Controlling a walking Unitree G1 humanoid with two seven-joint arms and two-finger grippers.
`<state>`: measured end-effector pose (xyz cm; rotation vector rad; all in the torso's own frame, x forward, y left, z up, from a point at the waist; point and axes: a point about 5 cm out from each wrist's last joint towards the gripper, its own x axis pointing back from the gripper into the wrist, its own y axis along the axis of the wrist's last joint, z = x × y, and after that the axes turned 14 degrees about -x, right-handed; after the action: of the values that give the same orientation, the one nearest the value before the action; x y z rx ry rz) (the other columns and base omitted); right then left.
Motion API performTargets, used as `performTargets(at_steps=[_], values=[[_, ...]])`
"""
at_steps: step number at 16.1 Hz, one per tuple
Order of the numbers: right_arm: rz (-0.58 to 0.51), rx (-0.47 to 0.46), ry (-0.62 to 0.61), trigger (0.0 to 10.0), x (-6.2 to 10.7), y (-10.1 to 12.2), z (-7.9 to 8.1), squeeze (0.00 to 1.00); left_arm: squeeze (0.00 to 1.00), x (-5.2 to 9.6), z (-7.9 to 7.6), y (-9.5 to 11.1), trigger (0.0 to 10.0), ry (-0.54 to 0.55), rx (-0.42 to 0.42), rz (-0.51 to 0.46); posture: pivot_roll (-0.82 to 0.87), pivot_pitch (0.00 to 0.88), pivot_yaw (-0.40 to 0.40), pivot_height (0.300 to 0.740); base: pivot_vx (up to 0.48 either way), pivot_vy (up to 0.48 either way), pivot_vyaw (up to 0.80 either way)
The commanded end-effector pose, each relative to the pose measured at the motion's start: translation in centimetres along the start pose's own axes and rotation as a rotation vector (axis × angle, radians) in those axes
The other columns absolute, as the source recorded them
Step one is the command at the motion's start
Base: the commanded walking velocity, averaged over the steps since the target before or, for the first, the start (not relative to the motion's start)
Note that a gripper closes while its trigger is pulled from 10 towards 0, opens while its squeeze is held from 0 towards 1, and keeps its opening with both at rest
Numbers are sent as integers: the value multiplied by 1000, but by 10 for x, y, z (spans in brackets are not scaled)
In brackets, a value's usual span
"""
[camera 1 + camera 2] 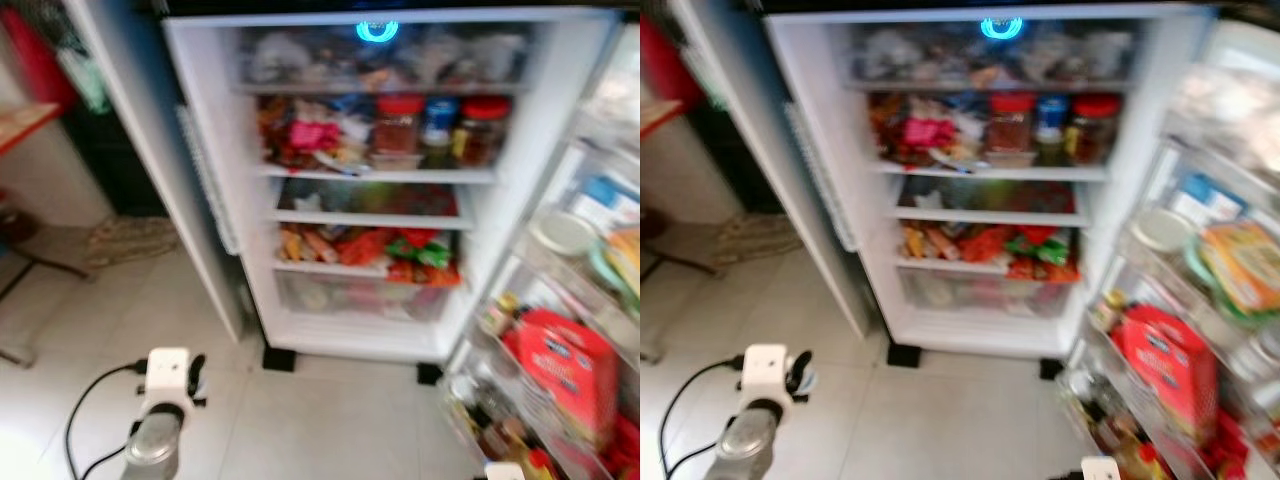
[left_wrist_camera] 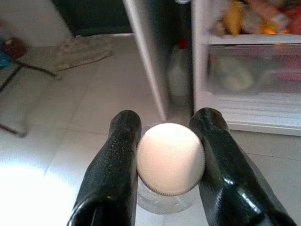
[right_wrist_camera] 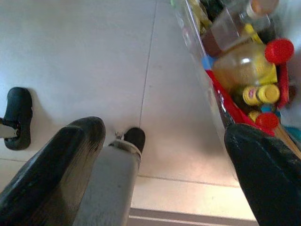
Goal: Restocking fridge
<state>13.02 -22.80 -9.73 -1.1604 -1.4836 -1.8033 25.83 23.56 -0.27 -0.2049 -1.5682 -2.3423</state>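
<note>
We stand before the open fridge (image 1: 380, 200), shelves packed w/ jars & packets, door racks (image 1: 1170, 380) at right. Our left gripper (image 2: 169, 155) sits low at near left, fingers clamped on a clear bottle (image 2: 170, 159) w/ white cap; the eye views show just that arm's white wrist (image 1: 167, 372), a black finger & a bit of the bottle. Right gripper (image 3: 164, 141) hangs near right, fingers spread wide, holding nothing, over floor tiles (image 3: 94, 56), beside the bottom door rack's yellow bottles (image 3: 244, 70).
</note>
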Motion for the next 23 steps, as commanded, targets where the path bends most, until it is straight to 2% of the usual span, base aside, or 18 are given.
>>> performTargets(at_steps=[1,5,9,12,21,23], values=[[12,-4,-10,10000,1,-6,-2,0,0,-3,0,10,10000,-5,3,-55,36,23,32,740,0,0,0],[7,46,-7,10000,1,-6,0,0,0,-8,-1,20,10000,-16,-2,-94,29,21,41,740,60,0,200],[9,3,-10,10000,1,-7,0,0,0,-12,3,25,10000,-15,-5,-102,31,21,43,740,261,0,200],[10,5,-9,10000,1,-7,1,0,0,-12,3,26,10000,-22,-8,-102,28,20,44,740,269,0,0],[14,3,-7,10000,1,-10,3,0,0,-15,-2,32,10000,-68,1,-125,29,1,45,740,308,0,0],[17,5,-9,10000,2,-10,2,0,0,-16,-7,35,10000,-109,12,-135,31,4,42,740,319,0,0]])
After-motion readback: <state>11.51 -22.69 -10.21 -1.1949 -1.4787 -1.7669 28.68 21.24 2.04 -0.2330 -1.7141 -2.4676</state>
